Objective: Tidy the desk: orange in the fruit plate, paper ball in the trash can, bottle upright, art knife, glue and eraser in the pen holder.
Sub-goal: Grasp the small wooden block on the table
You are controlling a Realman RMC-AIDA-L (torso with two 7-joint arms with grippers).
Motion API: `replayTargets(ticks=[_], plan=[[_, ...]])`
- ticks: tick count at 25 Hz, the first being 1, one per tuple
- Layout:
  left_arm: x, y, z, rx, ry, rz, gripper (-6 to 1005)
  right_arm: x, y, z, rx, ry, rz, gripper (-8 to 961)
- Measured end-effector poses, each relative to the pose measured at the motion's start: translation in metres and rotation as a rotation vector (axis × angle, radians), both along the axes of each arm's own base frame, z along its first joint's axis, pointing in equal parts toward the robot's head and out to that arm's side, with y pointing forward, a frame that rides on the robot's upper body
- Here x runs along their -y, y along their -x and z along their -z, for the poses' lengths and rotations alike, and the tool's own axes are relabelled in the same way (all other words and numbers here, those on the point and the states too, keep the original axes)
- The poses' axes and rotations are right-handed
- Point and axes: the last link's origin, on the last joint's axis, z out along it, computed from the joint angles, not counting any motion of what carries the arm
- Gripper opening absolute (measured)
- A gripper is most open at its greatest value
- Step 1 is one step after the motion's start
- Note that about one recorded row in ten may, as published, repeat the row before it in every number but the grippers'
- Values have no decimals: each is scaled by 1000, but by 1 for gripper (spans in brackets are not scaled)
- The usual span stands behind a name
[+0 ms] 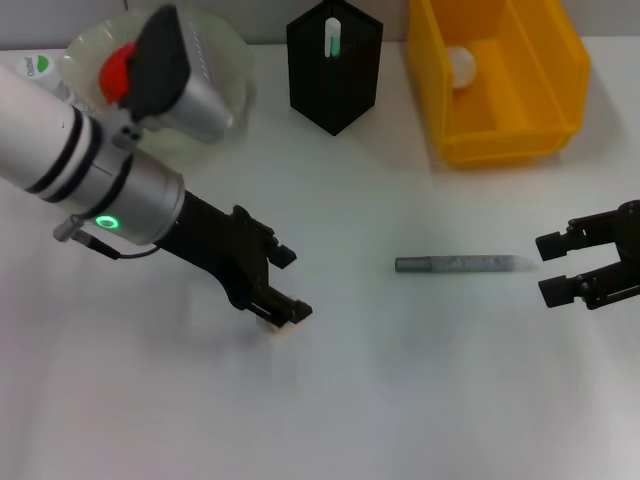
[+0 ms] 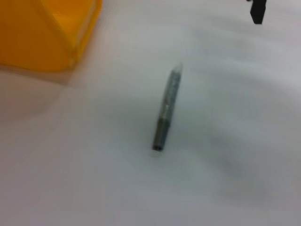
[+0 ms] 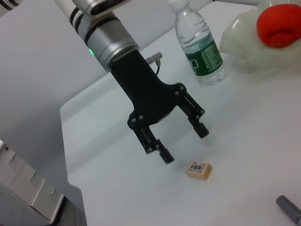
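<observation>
pictured on a white tabletop (image 1: 400, 400): left hand (image 1: 283, 285) at lower left of the head view, fingers spread wide with nothing between them, poised just above the eraser (image 3: 199, 169), a tan block with a printed label lying flat and only partly visible under the fingertips from above. right hand (image 1: 556, 268) at the right edge, open and empty, held just off the pale tip of a grey stick (image 1: 465, 264) lying flat at centre right. orange (image 1: 116, 70) already in the fruit plate (image 1: 225, 50) at upper left, partly hidden by the left arm. bottle (image 3: 199, 44) upright beside the plate in the right wrist view, green label facing the camera. pen holder (image 1: 334, 85) at upper centre, a white-and-green stick standing inside. trash can (image 1: 500, 80) at upper right, a pale crumpled ball (image 1: 463, 66) resting in it. left wrist view showing the grey stick, a corner of the yellow bin and a tip of the right hand.
</observation>
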Motion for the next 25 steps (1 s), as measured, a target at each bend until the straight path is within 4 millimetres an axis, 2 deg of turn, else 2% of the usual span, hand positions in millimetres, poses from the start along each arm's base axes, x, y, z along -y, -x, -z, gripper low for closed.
replayTargets(ticks=[9,25], plan=[[5,3,25,-67,32,54,740,1,-1,-1,-8,-11,8,783],[5,9,37,-103,-4,113,724,3,-4,-1,-12,-12,18,780]])
